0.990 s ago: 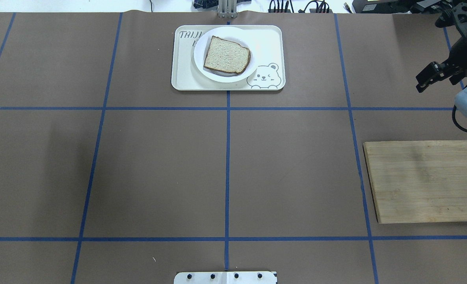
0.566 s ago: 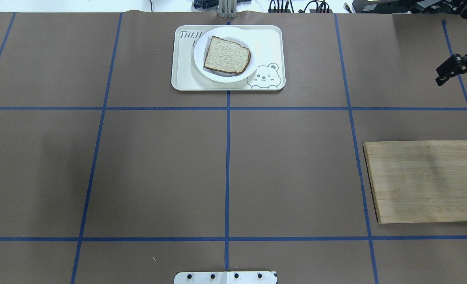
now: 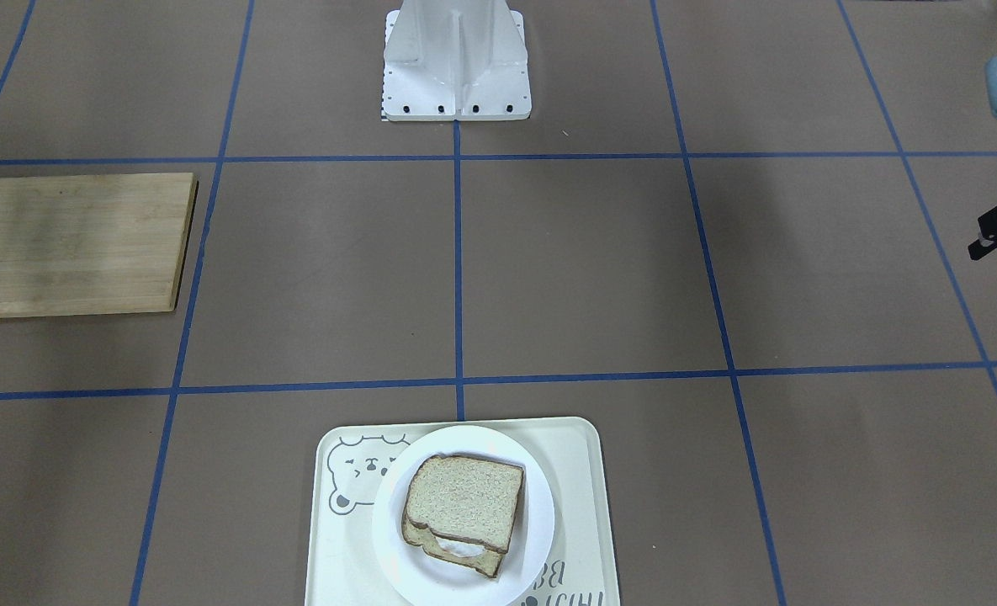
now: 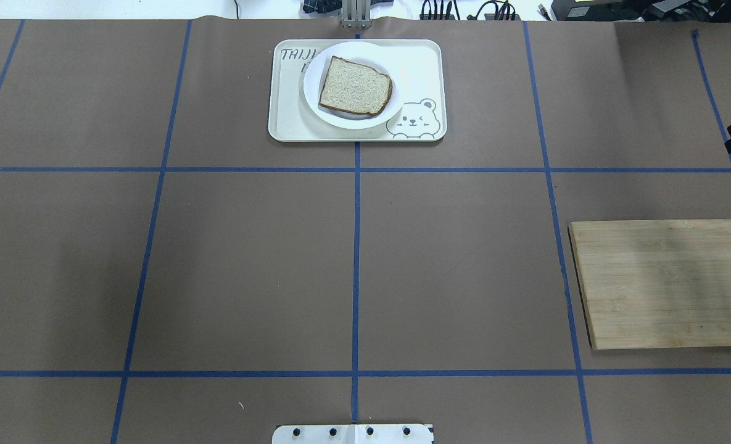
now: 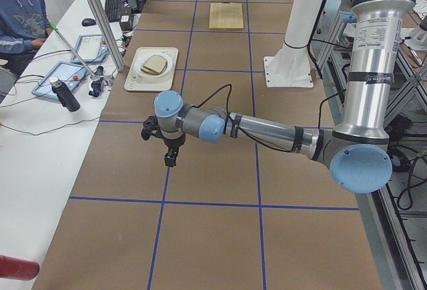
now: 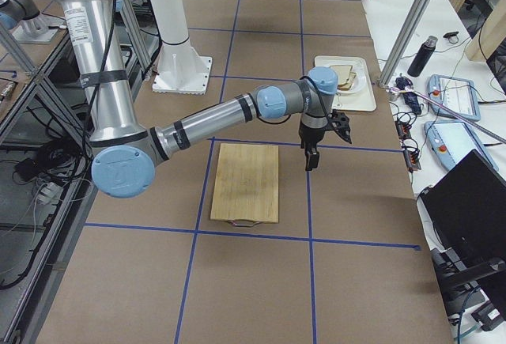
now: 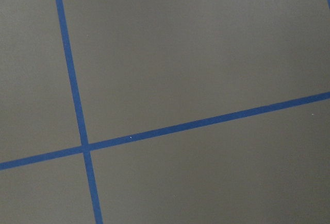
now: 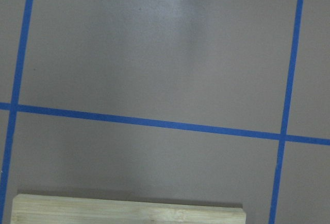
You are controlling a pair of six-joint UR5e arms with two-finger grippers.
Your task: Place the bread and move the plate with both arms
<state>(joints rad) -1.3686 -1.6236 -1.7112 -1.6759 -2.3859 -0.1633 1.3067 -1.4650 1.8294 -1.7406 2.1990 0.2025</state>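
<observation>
Bread (image 4: pixel 356 86) on plate (image 4: pixel 353 122); plate on tray (image 4: pixel 427 68). Left gripper (image 5: pixel 171 159), right gripper (image 6: pixel 310 160) well apart from tray; grip state: both empty; open or closed, cannot tell.

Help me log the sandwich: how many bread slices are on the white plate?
2, both on the plate: a plain slice on top, a second slice beneath it, peeking out in the front-facing view. More underneath could be hidden.

The left arm (image 5: pixel 267 130) and right arm (image 6: pixel 213 119) stretch out level; the left claw (image 5: pixel 171 157) and right claw (image 6: pixel 310 158) point down, holding nothing.
</observation>
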